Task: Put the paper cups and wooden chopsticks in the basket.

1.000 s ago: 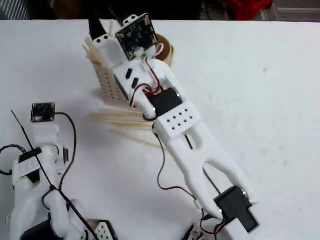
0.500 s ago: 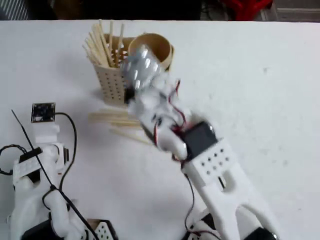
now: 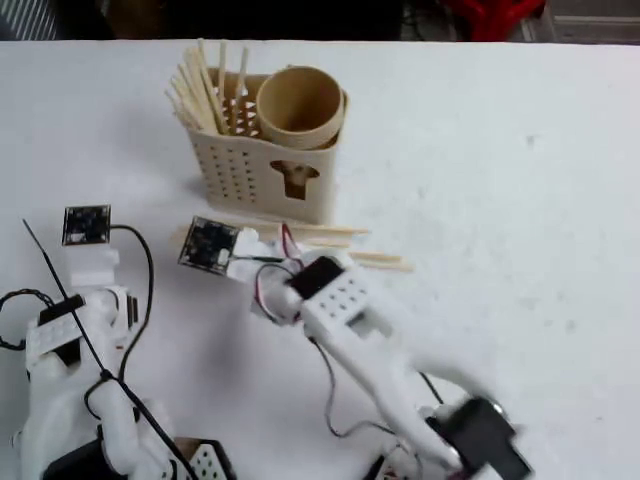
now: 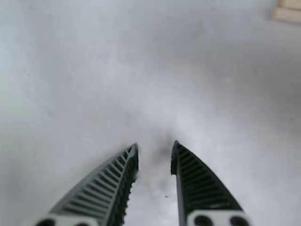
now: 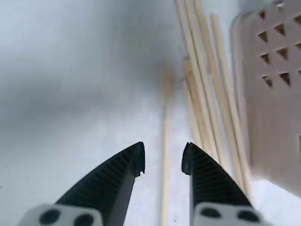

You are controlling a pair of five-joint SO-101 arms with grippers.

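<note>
Gathering the loose wooden chopsticks (image 3: 385,262) seemed the step in hand. They lay on the desk (image 3: 520,200) just below the basket (image 3: 262,180), upper centre-left of the high view, with a paper cup (image 3: 300,105) already inside. The right gripper (image 5: 163,162) hovered over them, jaws narrow and empty; next it would need to drop and pinch one. The left gripper (image 4: 154,157), jaws also narrow, held nothing.

I see my left jaws poised close above the white counter (image 4: 141,70), their ribbed tips parted by a narrow gap. Farther off on the counter, well clear of the jaws, lie the blunt ends of chopsticks (image 4: 288,13).
</note>
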